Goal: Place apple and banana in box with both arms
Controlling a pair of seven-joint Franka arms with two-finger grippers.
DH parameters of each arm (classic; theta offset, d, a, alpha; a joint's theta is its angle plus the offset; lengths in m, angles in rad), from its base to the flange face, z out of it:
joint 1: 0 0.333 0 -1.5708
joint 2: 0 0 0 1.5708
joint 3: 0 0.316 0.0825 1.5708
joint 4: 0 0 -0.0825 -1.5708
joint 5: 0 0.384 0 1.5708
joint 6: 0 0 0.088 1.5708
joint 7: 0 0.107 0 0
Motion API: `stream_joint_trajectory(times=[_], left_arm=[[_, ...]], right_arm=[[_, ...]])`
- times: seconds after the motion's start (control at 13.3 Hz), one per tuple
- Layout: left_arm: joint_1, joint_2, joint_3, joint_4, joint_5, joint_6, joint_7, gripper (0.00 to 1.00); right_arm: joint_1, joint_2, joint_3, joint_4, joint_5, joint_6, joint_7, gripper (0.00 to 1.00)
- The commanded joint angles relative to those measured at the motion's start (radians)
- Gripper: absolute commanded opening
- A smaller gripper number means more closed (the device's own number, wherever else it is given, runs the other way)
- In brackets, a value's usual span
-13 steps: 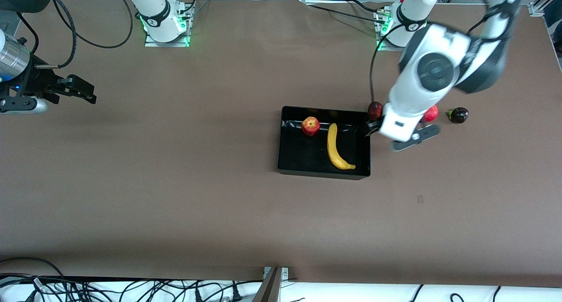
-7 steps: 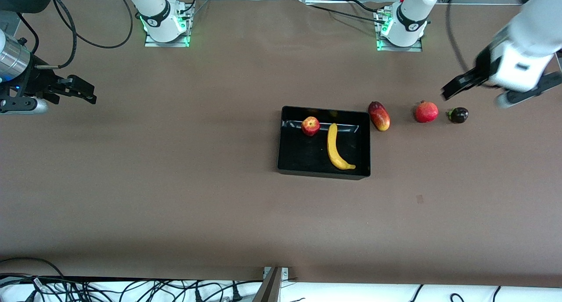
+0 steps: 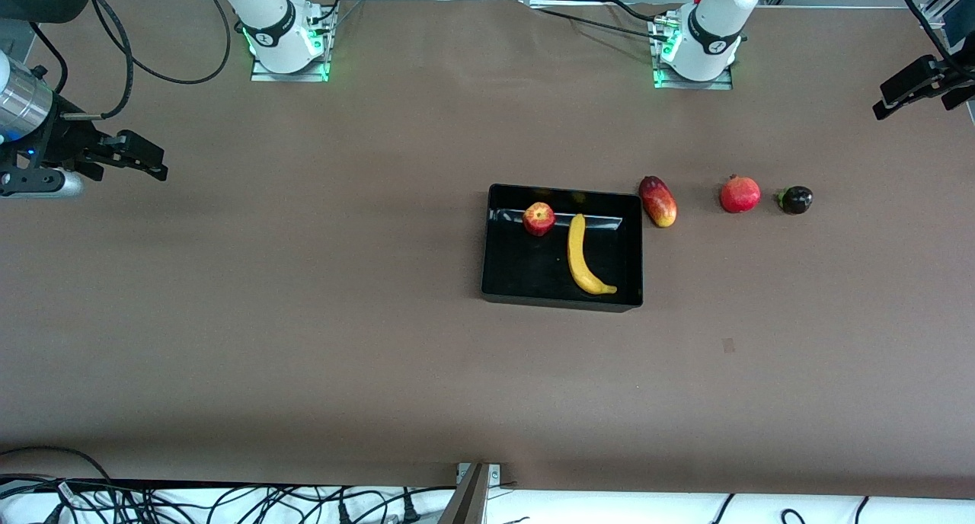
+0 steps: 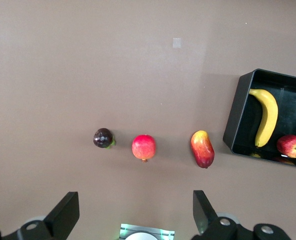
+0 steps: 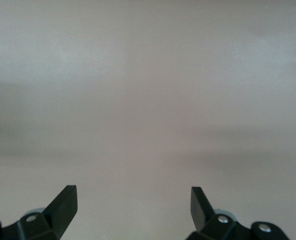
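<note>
Now apple (image 3: 538,218) and banana (image 3: 583,257) lie in the box (image 3: 503,284).

Around the box (image 3: 562,301) we see bare table toward the right arm's end and nearer the front camera. Toward the left arm's end, a mango (image 3: 658,201) lies just beside the box, then a pomegranate (image 3: 740,194) and a dark fruit (image 3: 796,199).

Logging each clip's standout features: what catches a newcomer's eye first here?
The black box mid-table, with the yellow banana and the red apple lying in it. Beside it, toward the left arm's end, three more fruits sit in a row. Both grippers, left and right, hang open at the table's ends.
</note>
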Motion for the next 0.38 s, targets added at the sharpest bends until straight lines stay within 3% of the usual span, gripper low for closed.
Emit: stream_joint_trajectory(times=[0.0,0.3], left_arm=[[0.020,0.029,-0.014,0.018,0.061,0.030,0.103,1.00],[0.029,0.035,-0.017,0.011,0.053,0.048,0.113,1.00]], right_arm=[[-0.012,0.006,0.014,0.018,-0.014,-0.005,0.006,1.00],[-0.012,0.006,0.014,0.018,-0.014,-0.005,0.006,1.00]])
